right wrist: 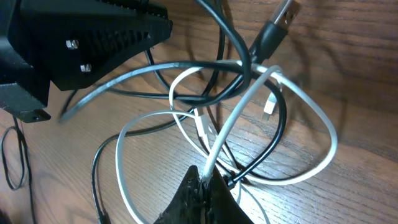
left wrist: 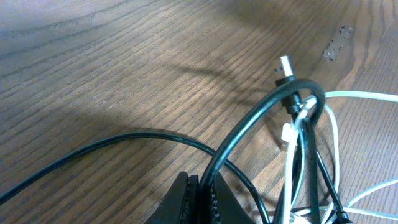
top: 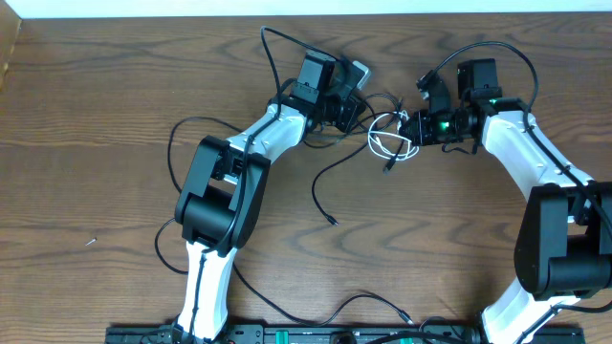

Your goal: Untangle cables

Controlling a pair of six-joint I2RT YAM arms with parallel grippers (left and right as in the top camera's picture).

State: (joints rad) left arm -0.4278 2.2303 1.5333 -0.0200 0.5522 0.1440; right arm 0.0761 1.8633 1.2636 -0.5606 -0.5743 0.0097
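A tangle of thin cables lies at the table's back middle between my two grippers. The white cable [top: 382, 143] loops there, wound with black cables [top: 325, 186]; one black cable trails toward the front. My left gripper [top: 349, 113] is shut on a black cable [left wrist: 249, 124], which arches up from its jaws [left wrist: 202, 196] past a silver plug [left wrist: 285, 67]. My right gripper [top: 409, 129] is shut on the white cable [right wrist: 233, 118] at its jaws [right wrist: 204, 183]. A black USB plug [right wrist: 277, 28] sticks up from the knot.
Thicker black robot wires [top: 182, 143] curve around the left arm and along the table's front [top: 373, 304]. The left gripper's black body [right wrist: 74, 43] is close above the tangle in the right wrist view. The wooden table [top: 96, 115] surrounds it.
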